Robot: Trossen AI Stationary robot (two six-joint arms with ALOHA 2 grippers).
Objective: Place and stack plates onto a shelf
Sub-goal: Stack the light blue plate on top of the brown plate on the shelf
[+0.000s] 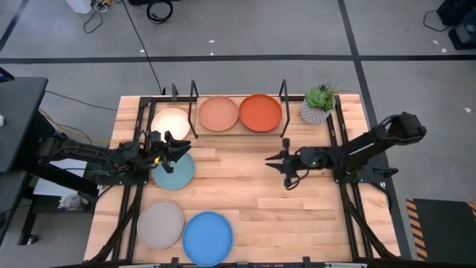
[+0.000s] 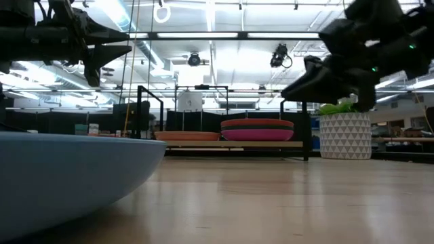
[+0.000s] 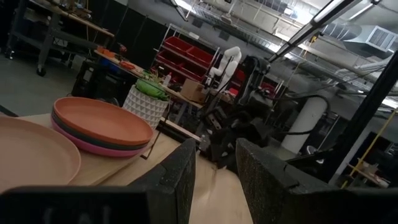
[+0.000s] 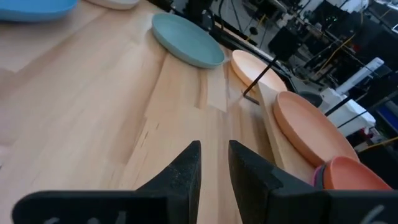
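Here, left gripper [image 1: 178,148] open and empty over the pale blue plate [image 1: 174,172], cream plate [image 1: 170,122] just beyond, grey-beige [image 1: 160,225] and bright blue [image 1: 207,237] plates near, peach [image 1: 219,113] and orange [image 1: 260,112] plates on the far shelf [image 1: 238,131], right gripper [image 1: 277,167] part open, empty, above bare table [image 1: 297,216].

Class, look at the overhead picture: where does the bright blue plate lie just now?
In the high view the bright blue plate lies on the table's near edge, left of centre, right beside the grey-beige plate.
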